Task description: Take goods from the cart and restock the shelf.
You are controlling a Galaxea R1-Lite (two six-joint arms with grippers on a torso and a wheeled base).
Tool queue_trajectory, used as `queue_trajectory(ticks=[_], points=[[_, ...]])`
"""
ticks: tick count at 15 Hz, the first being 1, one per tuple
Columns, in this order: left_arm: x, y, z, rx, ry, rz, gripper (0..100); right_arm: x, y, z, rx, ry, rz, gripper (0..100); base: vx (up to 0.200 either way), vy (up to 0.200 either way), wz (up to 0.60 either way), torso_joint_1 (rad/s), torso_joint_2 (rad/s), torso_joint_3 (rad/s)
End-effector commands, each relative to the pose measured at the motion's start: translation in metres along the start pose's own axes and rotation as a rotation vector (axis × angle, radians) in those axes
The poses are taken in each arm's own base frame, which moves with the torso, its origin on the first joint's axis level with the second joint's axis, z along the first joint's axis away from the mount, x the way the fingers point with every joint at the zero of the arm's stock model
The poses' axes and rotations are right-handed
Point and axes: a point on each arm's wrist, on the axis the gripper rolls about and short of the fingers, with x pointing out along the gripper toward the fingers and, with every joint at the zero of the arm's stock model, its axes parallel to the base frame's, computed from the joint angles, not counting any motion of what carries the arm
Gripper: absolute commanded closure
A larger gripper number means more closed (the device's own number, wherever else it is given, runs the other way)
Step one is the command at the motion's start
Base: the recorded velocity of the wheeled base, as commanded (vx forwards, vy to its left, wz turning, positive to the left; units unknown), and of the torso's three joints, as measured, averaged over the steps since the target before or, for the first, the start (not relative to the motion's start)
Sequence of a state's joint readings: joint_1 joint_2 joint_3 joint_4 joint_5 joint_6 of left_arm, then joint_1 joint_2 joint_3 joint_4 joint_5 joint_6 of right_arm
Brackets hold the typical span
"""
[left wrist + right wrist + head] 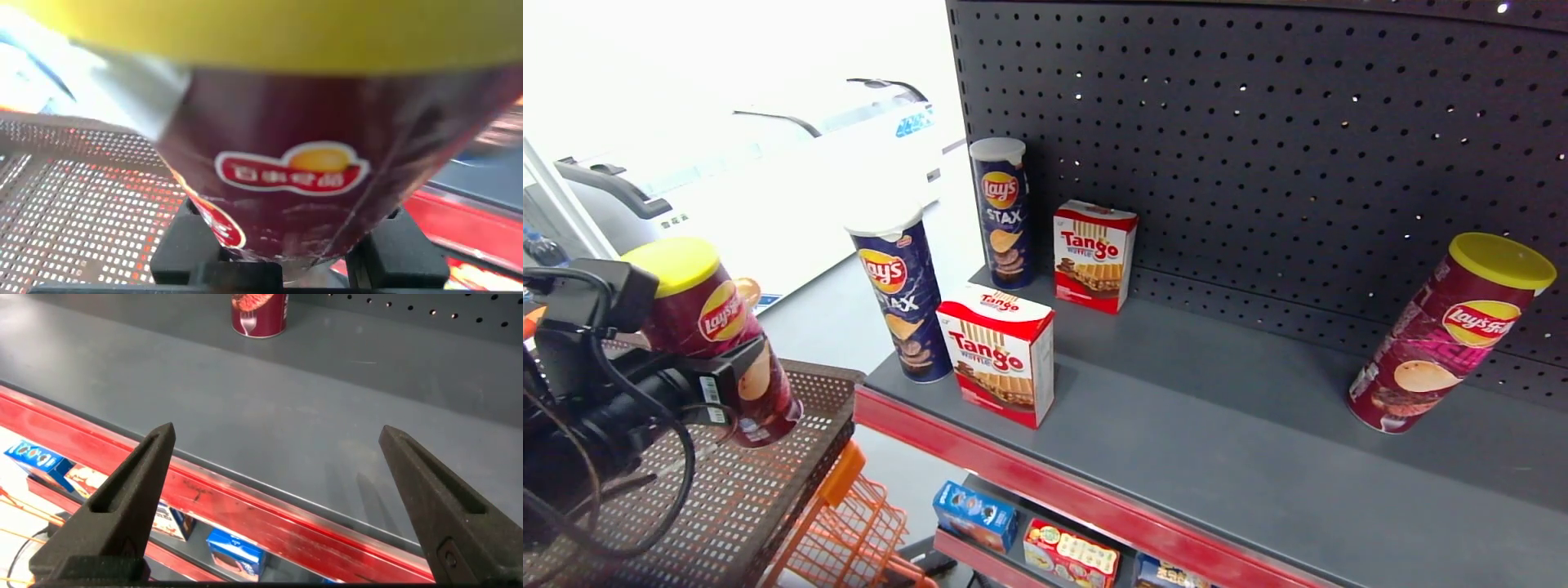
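Observation:
My left gripper (737, 377) is shut on a maroon chip can with a yellow lid (712, 327), held tilted above the perforated cart tray (760, 490). The left wrist view has the same can (310, 155) between the black fingers (189, 245). On the grey shelf (1217, 441) stand two blue chip cans (903, 298) (1003, 214) and two red-and-white wafer boxes (1001, 353) (1094, 256). A second maroon can (1450, 335) stands on the shelf at the right, its base showing as the can (260, 314). My right gripper (282, 502) hangs open before the shelf's red front edge (245, 510).
Black pegboard (1298, 147) backs the shelf. A lower shelf holds small snack boxes (974, 514) (233, 549). An orange wire cart basket (849, 531) sits under the tray. The shelf's middle, between the boxes and the right can, is bare.

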State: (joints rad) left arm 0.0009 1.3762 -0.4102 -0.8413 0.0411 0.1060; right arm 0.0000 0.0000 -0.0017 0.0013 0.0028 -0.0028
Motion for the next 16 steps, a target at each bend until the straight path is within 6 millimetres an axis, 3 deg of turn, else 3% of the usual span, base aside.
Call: queue_trajectory(ticks=[1, 2, 6, 8, 16], points=[[-0.035, -0.003, 0.022, 0.0, -0.114, -0.025, 100, 0.0, 0.0, 0.0, 0.0, 0.0, 0.002, 0, 0.0, 0.0, 0.0, 0.0, 0.0, 0.0], [-0.054, -0.005, 0.03, -0.005, -0.18, -0.046, 100, 0.0, 0.0, 0.0, 0.0, 0.0, 0.0, 0, 0.0, 0.0, 0.0, 0.0, 0.0, 0.0], [-0.092, -0.012, 0.034, -0.001, -0.193, -0.147, 100, 0.0, 0.0, 0.0, 0.0, -0.001, 0.0, 0, 0.0, 0.0, 0.0, 0.0, 0.0, 0.0], [-0.114, -0.022, 0.033, 0.004, -0.193, -0.306, 100, 0.0, 0.0, 0.0, -0.002, -0.001, 0.0, 0, 0.0, 0.0, 0.0, 0.0, 0.0, 0.0], [-0.13, -0.041, 0.028, -0.034, -0.186, -0.617, 100, 0.0, 0.0, 0.0, 0.0, -0.001, 0.0, 0, 0.0, 0.0, 0.0, 0.0, 0.0, 0.0]])
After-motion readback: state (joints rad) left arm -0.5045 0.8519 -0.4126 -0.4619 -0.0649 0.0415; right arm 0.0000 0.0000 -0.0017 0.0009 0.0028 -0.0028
